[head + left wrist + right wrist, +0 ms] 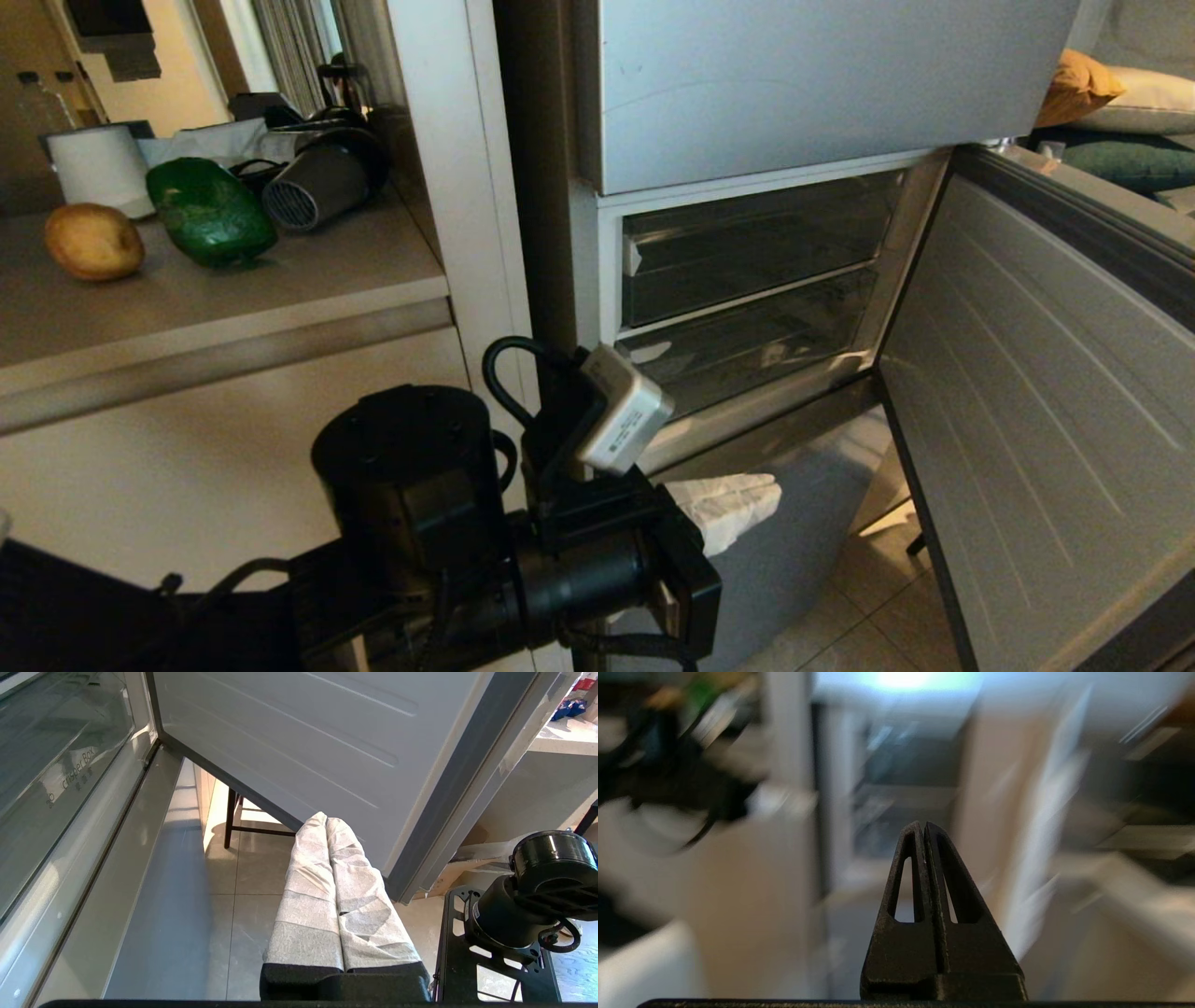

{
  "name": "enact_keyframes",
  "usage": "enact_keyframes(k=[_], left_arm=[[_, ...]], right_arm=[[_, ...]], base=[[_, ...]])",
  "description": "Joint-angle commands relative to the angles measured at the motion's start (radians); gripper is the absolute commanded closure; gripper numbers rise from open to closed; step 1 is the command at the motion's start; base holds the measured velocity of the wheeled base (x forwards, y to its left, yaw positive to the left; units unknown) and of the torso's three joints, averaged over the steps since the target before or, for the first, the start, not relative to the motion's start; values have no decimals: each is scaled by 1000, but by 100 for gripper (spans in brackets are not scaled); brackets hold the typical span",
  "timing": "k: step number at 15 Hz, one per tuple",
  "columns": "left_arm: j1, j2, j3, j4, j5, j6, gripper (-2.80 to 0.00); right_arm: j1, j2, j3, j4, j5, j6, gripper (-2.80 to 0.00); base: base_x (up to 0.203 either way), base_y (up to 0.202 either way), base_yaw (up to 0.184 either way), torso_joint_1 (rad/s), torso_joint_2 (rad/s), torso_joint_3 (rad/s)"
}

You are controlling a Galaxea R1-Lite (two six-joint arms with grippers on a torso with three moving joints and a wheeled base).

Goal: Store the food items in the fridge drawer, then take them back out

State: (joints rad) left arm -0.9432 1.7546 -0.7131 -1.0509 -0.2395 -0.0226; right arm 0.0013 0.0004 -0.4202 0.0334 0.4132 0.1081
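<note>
Potato (pixel 93 242) and green pepper (pixel 211 211) wait on the counter's (pixel 280 280) left end, unstored, fridge drawer (pixel 747 350) unopened, left gripper (pixel 747 504) and right gripper (pixel 923 828) pinched empty.

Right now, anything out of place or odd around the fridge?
Nothing spilled or damaged. The fridge door stands wide open, the fridge drawer is pushed in, and the potato and green pepper sit on the counter.

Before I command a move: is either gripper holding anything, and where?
Nothing held. The left gripper and right gripper are both shut empty; potato and pepper sit on the counter.
</note>
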Motion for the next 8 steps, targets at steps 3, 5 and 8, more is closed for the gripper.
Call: enact_keyframes(k=[3, 5, 8], left_arm=[[1, 0, 0, -6, -1, 0, 0], [0, -2, -2, -6, -1, 0, 0], [0, -8, -2, -5, -1, 1, 0]], right_arm=[[0, 15, 55, 5, 18, 13, 0], [0, 64, 55, 4, 17, 13, 0], [-1, 170, 62, -49, 16, 9, 0]], base=[[0, 0, 0, 0, 0, 0], [0, 0, 0, 0, 0, 0], [0, 0, 0, 0, 0, 0]])
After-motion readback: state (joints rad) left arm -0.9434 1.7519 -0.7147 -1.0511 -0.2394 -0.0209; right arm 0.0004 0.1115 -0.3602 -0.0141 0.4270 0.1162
